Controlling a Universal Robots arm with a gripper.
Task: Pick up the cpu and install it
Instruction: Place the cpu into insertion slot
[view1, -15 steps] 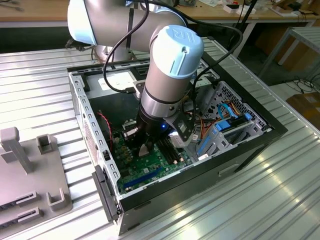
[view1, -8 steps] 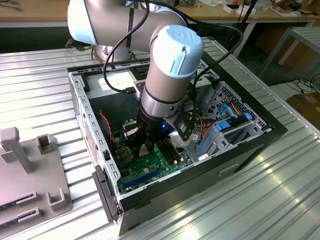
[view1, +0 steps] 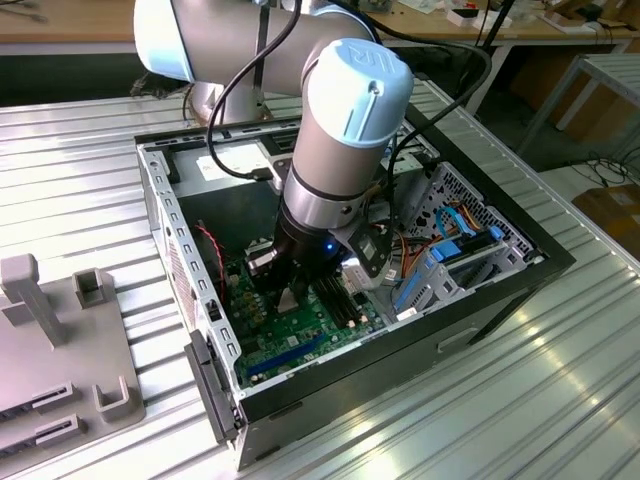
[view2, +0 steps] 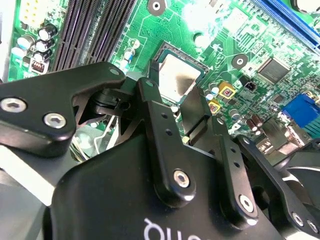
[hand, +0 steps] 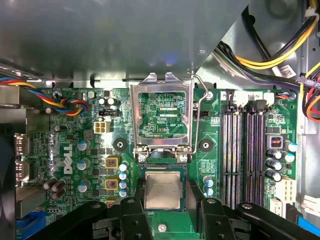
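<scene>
While the socket frame (hand: 134, 115) is swung upright on its hinge, the socket beneath is left uncovered, and the cpu (hand: 162, 190) is seen lying flat and square within it, metal face up, on the motherboard (hand: 197, 167). The pincer (hand: 167, 202) is held directly over this spot. Its fingers (hand: 131, 215) are parted about as wide as the chip and set at two opposite edges, and a strip of socket is visible between one finger and the nearer edge. The pincer is therefore judged to be part shut and likely closed on the chip, though contact at both fingers cannot be confirmed. In the second wrist view the cpu (view2: 177, 75) is shown obliquely, partly masked by the fingertips. The approach is confined: the raised frame stands just beyond the fingers, the memory slots (hand: 245, 150) run near one side, the grey box of the power supply (hand: 125, 40) rises behind the frame, and cable bundles (hand: 75, 107) are draped near the board's edge. In the exterior view the arm (view1: 340, 130) is shown reaching down into the open case (view1: 160, 200), which rests on the ribbed desk (view1: 80, 180) near a grey fixture (view1: 60, 340) at the exterior view's left.
</scene>
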